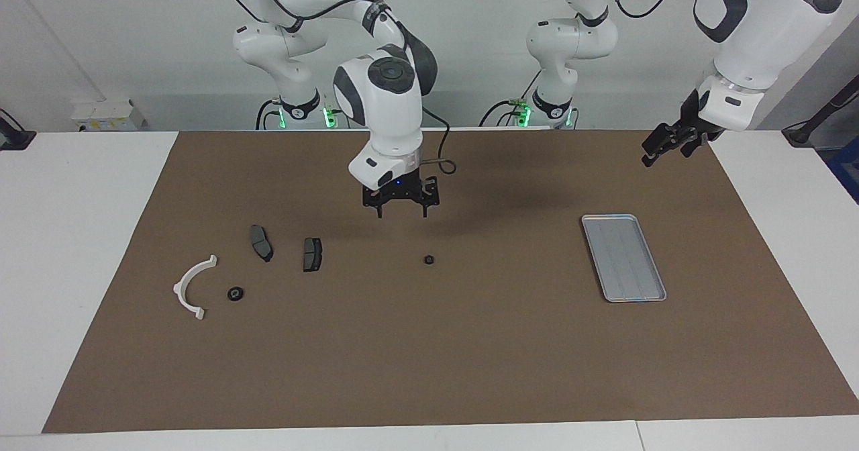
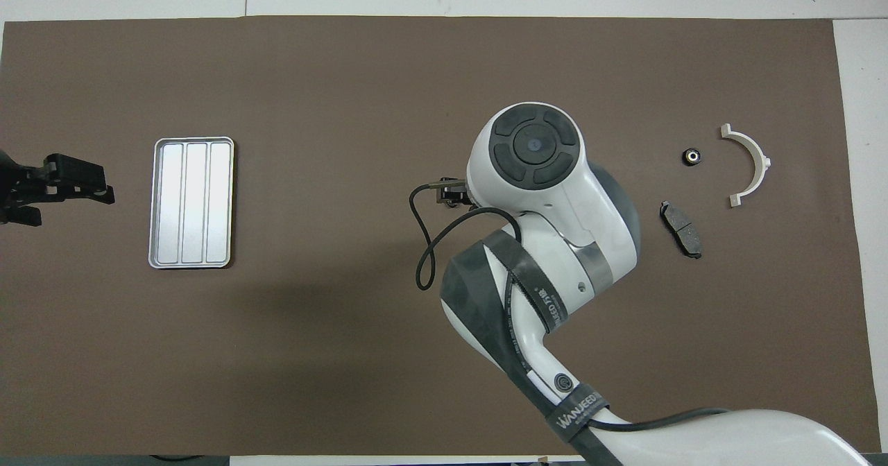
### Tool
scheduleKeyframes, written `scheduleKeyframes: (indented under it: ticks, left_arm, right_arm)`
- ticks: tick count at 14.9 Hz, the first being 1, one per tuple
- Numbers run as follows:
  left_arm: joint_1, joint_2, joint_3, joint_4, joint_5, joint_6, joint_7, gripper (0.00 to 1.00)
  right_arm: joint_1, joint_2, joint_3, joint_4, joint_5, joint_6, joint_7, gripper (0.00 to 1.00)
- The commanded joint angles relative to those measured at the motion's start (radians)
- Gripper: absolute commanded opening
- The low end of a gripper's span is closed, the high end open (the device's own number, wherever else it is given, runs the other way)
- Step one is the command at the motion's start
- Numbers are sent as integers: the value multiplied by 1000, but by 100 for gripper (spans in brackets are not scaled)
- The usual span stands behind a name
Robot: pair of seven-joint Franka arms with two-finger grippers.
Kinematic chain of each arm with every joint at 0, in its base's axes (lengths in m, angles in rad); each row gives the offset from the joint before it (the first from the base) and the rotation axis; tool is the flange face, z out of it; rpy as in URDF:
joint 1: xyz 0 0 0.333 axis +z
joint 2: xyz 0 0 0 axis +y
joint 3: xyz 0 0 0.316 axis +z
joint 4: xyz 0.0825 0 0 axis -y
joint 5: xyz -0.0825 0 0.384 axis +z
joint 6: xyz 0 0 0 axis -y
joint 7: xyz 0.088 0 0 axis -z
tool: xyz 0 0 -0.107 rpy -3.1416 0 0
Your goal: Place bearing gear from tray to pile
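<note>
The silver ribbed tray (image 1: 623, 257) (image 2: 191, 202) lies with nothing in it toward the left arm's end. The pile lies toward the right arm's end: a white half-ring bracket (image 1: 193, 287) (image 2: 750, 164) and two dark brake pads (image 1: 261, 242) (image 1: 311, 254). One black bearing gear (image 1: 234, 294) (image 2: 692, 155) rests beside the bracket. A second bearing gear (image 1: 429, 260) sits alone mid-mat. My right gripper (image 1: 402, 211) (image 2: 451, 193) hangs open and holds nothing, over the mat near that lone gear. In the overhead view the right arm hides the lone gear and one pad.
My left gripper (image 1: 661, 147) (image 2: 69, 182) waits raised and open over the mat's edge, at the tray's end of the table. A brown mat (image 1: 470, 357) covers most of the white table (image 1: 74, 236).
</note>
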Motion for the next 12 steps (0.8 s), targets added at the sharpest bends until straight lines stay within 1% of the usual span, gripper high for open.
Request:
scheduleKeyframes:
  ticks: [1,6,9,10,12]
  left_arm:
    - [12,-9,-12,-8,5,-6,5,100]
    - [12,-10,-11,-3,4,1,5,100]
    - [10,-10,-11,-3,4,5,5,100]
    - [10,-12,-11,-6,4,-1,5,100]
    - [10,-12,-9,-3,4,2,5,100]
  right_arm:
    - [-1,62,-3,39,-11,46,6,100]
    - [-1,153,-3,45,-37,147,8,100]
    - [-3,207,-3,45,-66,173,6,100]
    - [-3,213,-3,45,-66,199,6,100]
    - [-3,230,-1,44,-66,207,6,100]
